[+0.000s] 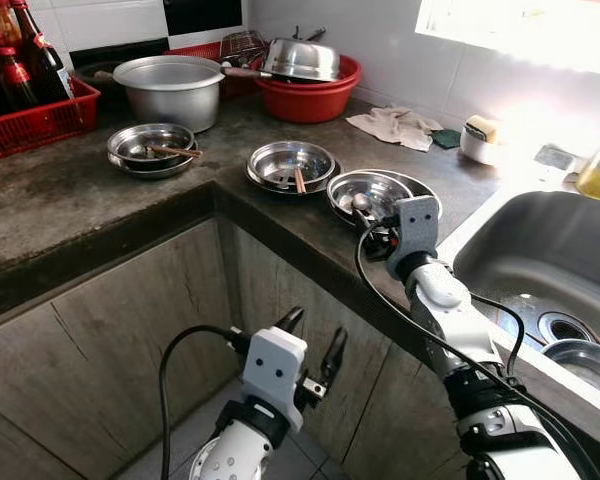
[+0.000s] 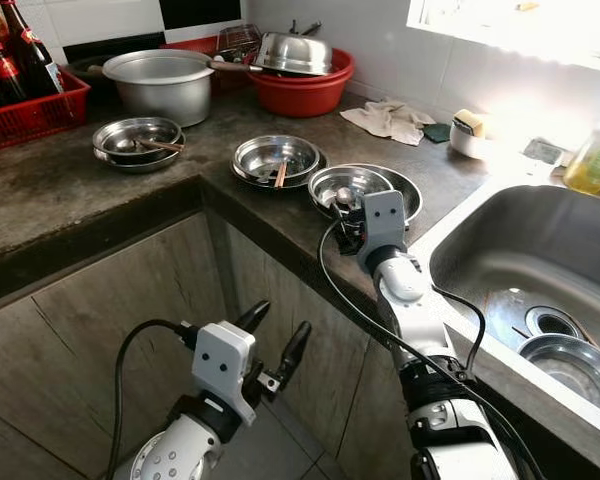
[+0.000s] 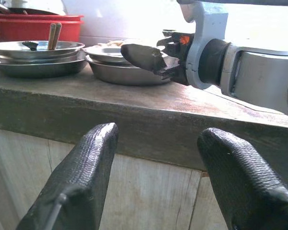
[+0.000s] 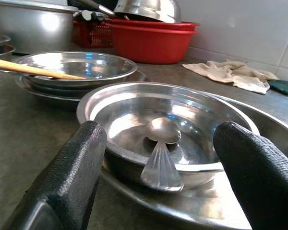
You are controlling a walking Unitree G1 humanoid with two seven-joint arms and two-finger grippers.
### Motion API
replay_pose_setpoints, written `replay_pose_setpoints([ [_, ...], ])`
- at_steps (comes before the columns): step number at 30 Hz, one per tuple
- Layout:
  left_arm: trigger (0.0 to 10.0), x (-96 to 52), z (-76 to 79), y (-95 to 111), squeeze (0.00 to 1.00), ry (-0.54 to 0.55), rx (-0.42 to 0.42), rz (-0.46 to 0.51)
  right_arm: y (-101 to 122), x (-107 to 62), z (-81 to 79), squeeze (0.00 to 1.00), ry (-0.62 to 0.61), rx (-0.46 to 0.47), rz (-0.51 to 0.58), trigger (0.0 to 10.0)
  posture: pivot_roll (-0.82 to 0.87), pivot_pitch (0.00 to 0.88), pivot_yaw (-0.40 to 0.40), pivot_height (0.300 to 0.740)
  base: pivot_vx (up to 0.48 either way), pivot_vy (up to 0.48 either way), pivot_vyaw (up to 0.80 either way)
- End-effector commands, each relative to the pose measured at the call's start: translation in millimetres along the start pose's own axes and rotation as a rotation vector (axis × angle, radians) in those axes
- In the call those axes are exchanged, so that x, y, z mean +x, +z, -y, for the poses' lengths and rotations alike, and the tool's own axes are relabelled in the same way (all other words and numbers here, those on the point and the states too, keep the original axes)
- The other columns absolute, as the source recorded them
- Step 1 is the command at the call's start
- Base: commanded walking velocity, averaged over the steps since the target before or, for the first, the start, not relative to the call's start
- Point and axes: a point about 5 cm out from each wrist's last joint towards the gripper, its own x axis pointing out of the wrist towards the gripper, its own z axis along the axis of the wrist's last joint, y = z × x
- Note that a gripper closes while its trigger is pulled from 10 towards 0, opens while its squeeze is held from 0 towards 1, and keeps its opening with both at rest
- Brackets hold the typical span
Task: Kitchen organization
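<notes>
My right hand (image 4: 156,184) sits at the edge of the counter (image 1: 70,190), fingers spread wide on either side of a steel bowl (image 4: 163,120) stacked in a wider plate (image 4: 259,143). A spoon (image 4: 161,153) lies in that bowl, its handle over the rim toward me. My left hand (image 1: 315,345) hangs open in front of the cupboard door (image 1: 130,340) below the counter.

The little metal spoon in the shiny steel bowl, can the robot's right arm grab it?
Probably yes. The right gripper is open at the steel bowl's rim, with the metal spoon lying between its fingers and nothing in the way.
</notes>
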Motion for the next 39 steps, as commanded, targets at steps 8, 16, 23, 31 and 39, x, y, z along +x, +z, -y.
replay_pose_setpoints([
  [8,10.0,-0.2,-0.2,5.6,0.0,-0.001,-0.003,0.029,3.2,9.2,7.4,0.0,-0.063,0.019,0.019,10.0,0.16,0.066,-0.081,0.74,0.0,0.0,0.0],
  [16,10.0,0.5,-1.2,4.8,0.0,0.0,0.0,0.025,3.4,12.3,9.5,0.0,-0.083,0.021,0.022,10.0,0.16,0.066,-0.081,0.74,0.0,0.0,0.0],
  [23,10.0,1.1,-1.2,4.3,0.0,0.0,0.004,0.021,5.4,14.5,10.7,0.0,-0.092,0.021,0.034,0.0,0.16,0.065,-0.08,0.74,0.0,0.0,0.0],
  [31,10.0,1.5,-1.7,3.7,0.0,0.005,0.007,0.017,6.7,15.4,12.1,0.0,-0.102,0.015,0.043,0.0,0.16,0.067,-0.079,0.74,0.0,0.0,0.0],
  [39,10.0,2.3,-2.3,2.9,0.0,0.01,0.01,0.014,14.4,18.0,14.1,0.0,-0.12,0.031,0.071,0.0,0.16,0.064,-0.083,0.74,0.0,0.0,0.0],
])
